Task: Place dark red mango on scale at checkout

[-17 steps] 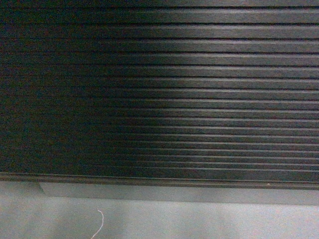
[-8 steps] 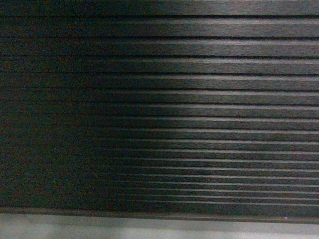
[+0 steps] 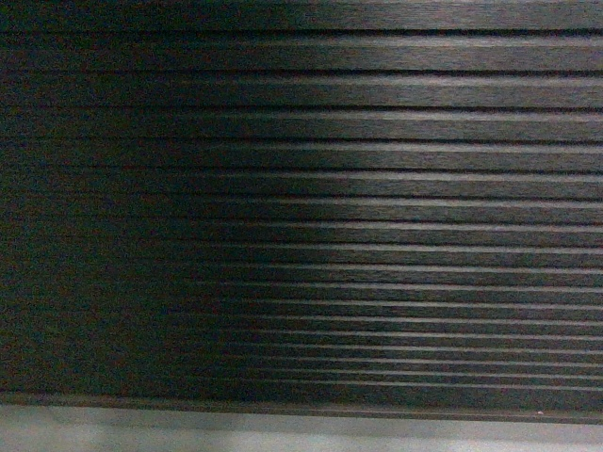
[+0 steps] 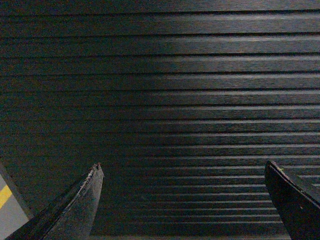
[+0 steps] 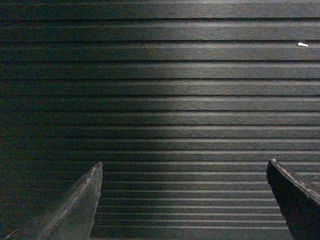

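Nearest to me, in the left wrist view, my left claw (image 4: 182, 200) stands spread wide, its two dark fingers (image 4: 75, 207) poking up from the bottom corners of the picture with nothing held in the gap. Just past the left finger, in the bottom left corner, I can see a small patch of grey floor (image 4: 11, 216) with a yellow stripe (image 4: 4, 196) across it.

In the right wrist view, my right claw (image 5: 184, 200) is the same: wide apart, one finger at the lower left and the other at the lower right, gripping nothing at all.

Beyond both claws there is only the ribbed front of the desk, the checkout (image 3: 377, 188). Its dark brown-black slats run level from edge to edge and fill all three views. Light falls on the right part of the slats, and the left part sinks into shadow. In the right wrist view a tiny white fleck (image 5: 302, 44) sits on one slat near the upper right; I cannot tell what it is.

In the head view the slats end near the bottom of the picture at a thin dark edge, and below that lies a pale grey strip (image 3: 283, 431).

The dark red mango does not show in any of my views, nor does the scale, so I cannot say where the mango lies.
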### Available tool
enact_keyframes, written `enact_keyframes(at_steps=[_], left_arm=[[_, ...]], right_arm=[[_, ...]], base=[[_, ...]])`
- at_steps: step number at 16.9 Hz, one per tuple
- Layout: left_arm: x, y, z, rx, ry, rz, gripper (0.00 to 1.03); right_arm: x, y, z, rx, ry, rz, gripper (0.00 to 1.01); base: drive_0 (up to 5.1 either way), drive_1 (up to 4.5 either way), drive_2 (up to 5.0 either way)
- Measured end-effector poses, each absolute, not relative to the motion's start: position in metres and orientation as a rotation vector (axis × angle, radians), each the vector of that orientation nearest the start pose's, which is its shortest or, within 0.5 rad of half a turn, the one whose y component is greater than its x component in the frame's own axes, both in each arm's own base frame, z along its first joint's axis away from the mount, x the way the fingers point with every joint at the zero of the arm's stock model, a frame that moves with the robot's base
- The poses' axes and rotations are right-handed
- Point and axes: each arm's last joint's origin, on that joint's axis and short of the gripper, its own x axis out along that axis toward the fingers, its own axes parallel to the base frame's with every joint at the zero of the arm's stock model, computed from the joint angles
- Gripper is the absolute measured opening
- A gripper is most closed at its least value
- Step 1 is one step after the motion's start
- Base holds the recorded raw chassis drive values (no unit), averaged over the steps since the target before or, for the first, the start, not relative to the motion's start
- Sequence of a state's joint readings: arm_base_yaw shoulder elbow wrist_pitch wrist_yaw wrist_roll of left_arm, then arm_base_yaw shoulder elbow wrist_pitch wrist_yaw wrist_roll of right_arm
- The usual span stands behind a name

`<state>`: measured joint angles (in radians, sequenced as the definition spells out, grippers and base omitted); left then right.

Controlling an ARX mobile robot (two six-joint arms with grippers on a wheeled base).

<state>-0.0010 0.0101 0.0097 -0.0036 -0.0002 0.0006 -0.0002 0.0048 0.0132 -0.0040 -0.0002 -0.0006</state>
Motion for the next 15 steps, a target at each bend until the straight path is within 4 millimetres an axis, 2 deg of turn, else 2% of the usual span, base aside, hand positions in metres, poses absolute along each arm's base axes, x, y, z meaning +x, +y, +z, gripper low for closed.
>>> enact_keyframes(at_steps=[15], left_arm=[[0.0977, -0.0001, 0.1657, 0.001, 0.004, 0.0, 0.98]], right_arm=[[0.0972, 0.0, 0.1672, -0.001, -0.004, 0.0, 0.98]], base=[[0.0, 0.0, 0.0]])
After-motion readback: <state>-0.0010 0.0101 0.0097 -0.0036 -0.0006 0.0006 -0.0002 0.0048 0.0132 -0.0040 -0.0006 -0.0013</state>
